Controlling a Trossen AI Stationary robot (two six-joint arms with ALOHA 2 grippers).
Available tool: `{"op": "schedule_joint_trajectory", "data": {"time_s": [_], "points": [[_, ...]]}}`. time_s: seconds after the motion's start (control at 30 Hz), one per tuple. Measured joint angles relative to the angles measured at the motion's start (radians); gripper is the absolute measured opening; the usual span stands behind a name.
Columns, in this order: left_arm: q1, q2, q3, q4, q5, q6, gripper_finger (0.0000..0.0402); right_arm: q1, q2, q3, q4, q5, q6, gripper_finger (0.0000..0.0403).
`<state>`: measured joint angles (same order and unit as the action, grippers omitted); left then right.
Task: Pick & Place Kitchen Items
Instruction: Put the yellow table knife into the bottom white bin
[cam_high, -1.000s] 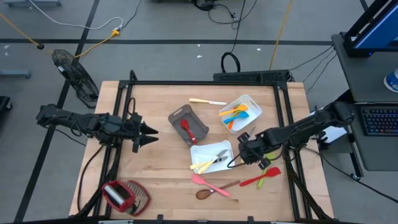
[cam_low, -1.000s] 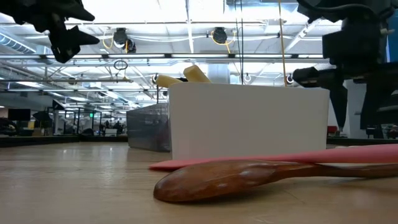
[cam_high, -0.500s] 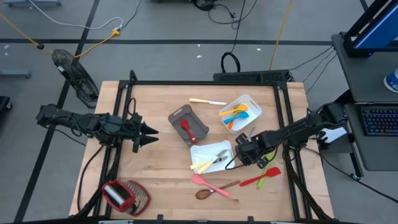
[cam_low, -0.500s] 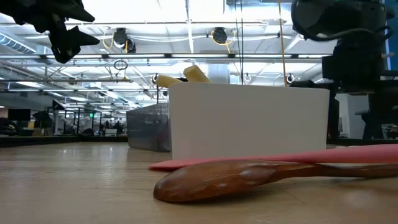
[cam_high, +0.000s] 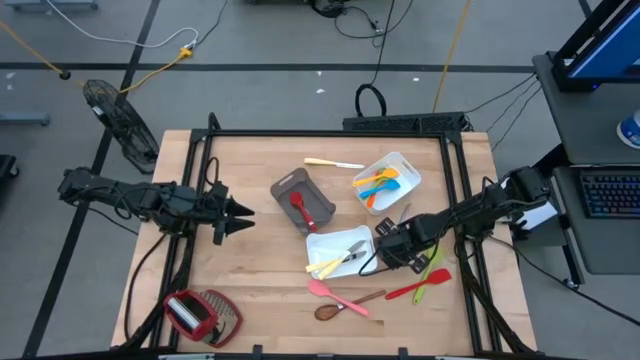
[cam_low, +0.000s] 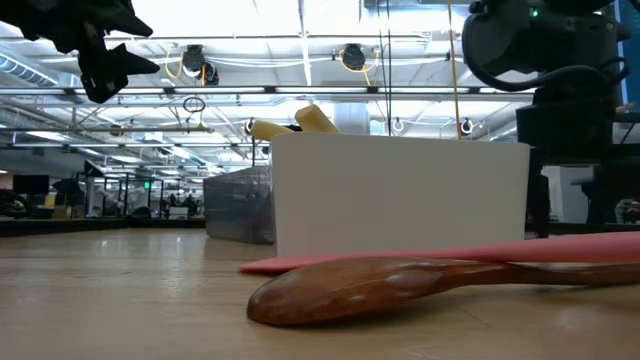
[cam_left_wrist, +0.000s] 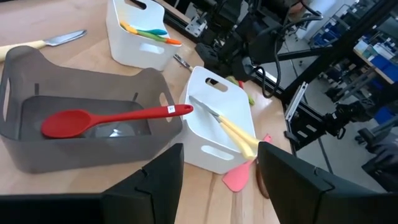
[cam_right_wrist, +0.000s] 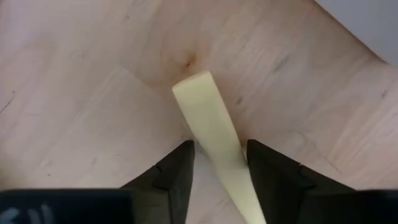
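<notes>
Right gripper (cam_high: 392, 250) has lowered beside white tray (cam_high: 322, 243), fingers straddling pale handle (cam_right_wrist: 214, 134), grip unclear. Left gripper (cam_high: 243, 212) unchanged, open, empty. Wooden spoon (cam_low: 400, 285) nearby.

Grey floor (cam_high: 250, 40), ceiling lights (cam_low: 200, 62)

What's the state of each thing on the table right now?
left tool: open, hovering at the left edge of the table.
right tool: low beside the near white tray, at a pale handle; grip unclear.
red spoon: lying in the grey bin.
pale-handled knives: in the near white tray.
pink spatula: flat on the table.
wooden spoon: flat on the table.
</notes>
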<state>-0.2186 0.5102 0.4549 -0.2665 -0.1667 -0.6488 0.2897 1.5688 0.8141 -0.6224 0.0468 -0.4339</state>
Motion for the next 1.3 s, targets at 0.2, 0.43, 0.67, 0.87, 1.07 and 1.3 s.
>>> {"op": "schedule_joint_trajectory", "data": {"time_s": [0.2, 0.43, 0.67, 0.87, 1.07, 1.3], "points": [[0.0, 0.0, 0.0, 0.0, 0.0, -0.007, 0.0212, 0.001, 0.0, -0.002, 0.0, -0.009, 0.071, 0.0076], [0.0, 0.0, 0.0, 0.0, 0.0, -0.004, 0.0212, 0.002, -0.026, -0.003, 0.014, -0.053, 0.196, 0.0063], [0.0, 0.0, 0.0, 0.0, 0.008, -0.001, 0.0212, 0.007, -0.102, -0.003, 0.081, -0.074, 0.287, 0.0062], [0.001, 0.0, 0.0, -0.023, 0.008, -0.002, 0.0212, 0.007, -0.164, 0.026, 0.02, -0.077, 0.312, 0.0062], [0.001, 0.0, 0.0, -0.043, 0.008, -0.002, 0.0212, 0.012, -0.181, 0.142, -0.193, -0.078, 0.314, 0.0062], [0.001, 0.0, 0.0, -0.046, 0.008, -0.002, 0.0212, 0.027, -0.186, 0.283, -0.259, -0.151, 0.319, 0.0062]]}}
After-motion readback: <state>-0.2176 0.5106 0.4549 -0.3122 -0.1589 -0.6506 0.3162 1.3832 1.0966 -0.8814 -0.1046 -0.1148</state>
